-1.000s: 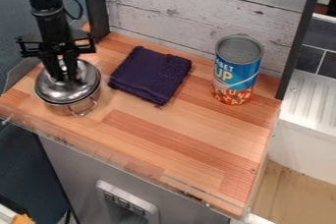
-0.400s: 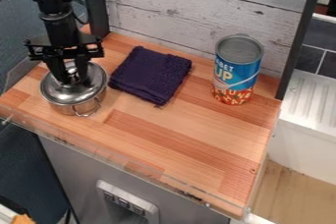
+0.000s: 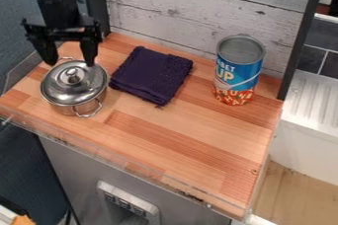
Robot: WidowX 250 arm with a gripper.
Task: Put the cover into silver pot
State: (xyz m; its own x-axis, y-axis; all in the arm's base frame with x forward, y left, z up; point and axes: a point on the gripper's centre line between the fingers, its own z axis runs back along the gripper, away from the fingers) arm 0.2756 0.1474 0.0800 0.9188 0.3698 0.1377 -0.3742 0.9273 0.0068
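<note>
The silver pot stands at the left side of the wooden counter, a wire handle on its front side. Its shiny domed cover lies on top of the pot and spans its mouth, with the round knob uppermost. My gripper hangs over the back edge of the cover, its two fingers wide apart and nothing held between them. The knob sits just in front of the gap between the fingers.
A folded dark purple cloth lies right of the pot. Farther right stands a blue and red can. White plank wall borders the wooden counter at the back, and a low clear rim runs along its front.
The pot and cover have shifted slightly right since the first frame. My gripper has let go of the cover's knob, opened, and moved up and back.
</note>
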